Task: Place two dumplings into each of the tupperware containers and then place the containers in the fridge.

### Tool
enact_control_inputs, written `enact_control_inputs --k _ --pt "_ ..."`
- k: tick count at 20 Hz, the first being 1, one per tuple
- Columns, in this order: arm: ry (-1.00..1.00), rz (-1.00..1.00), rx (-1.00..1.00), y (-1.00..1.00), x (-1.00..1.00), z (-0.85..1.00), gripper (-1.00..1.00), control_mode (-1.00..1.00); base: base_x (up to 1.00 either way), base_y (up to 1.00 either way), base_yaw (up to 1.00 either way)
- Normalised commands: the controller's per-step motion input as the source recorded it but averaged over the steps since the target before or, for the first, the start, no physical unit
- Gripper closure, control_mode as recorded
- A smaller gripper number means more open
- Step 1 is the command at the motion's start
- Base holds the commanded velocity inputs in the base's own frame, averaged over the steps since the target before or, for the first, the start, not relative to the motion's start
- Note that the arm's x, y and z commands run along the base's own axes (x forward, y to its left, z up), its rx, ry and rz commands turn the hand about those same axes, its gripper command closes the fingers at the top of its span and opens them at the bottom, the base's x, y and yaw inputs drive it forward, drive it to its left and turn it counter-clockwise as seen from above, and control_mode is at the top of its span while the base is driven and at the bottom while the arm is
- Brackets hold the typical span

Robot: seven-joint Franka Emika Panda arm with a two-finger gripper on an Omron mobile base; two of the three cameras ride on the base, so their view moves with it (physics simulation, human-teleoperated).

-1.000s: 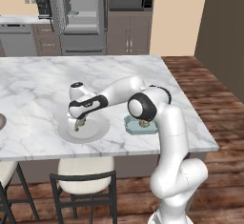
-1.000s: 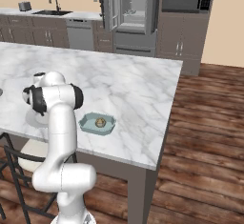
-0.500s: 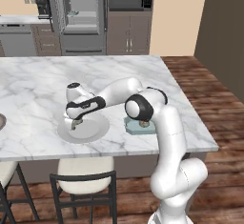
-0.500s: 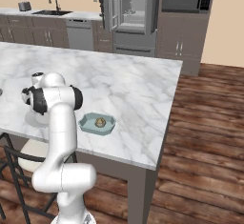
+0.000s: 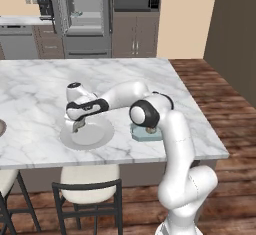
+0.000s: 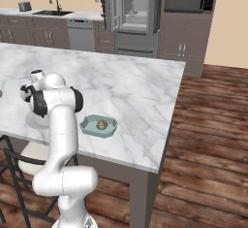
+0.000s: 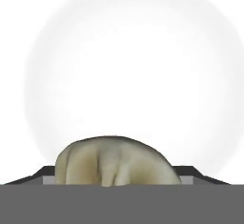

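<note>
the gripper is a little above a round white plate on the marble island counter. in the hand view a tan dumpling sits right between the dark finger tips, clear of the plate's surface; the fingers look closed in around it, so i judge it gripped, though contact itself is hidden. off to the gripper's side, past the arm's elbow, a pale-blue tupperware container lies on the counter with one dumpling in it. the fridge stands well beyond, doors open. the step in hand looks like fetching that tray's second dumpling. next calls for lifting further off the plate, swinging across to the tray and releasing low over its free part.
</note>
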Motion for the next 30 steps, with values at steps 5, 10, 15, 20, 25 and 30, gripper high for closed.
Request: enact_control_inputs --k 5,10,15,20,25,30 --pt "-0.14 0.0 0.11 -0.73 -0.97 0.72 1.0 -1.0 0.0 0.0 0.0" --pt "-0.12 -0.09 0.12 -1.0 -0.87 0.36 1.0 -1.0 0.0 0.0 0.0" --pt "-0.01 -0.14 0.17 -1.0 -0.65 0.31 1.0 -1.0 0.0 0.0 0.0" --pt "0.23 -0.21 0.09 -1.0 -0.08 0.13 1.0 -1.0 0.0 0.0 0.0" --pt "0.41 -0.27 0.04 -1.0 0.03 0.0 1.0 -1.0 0.0 0.0 0.0" --pt "0.23 -0.29 0.01 -0.99 0.48 -0.03 1.0 -1.0 0.0 0.0 0.0"
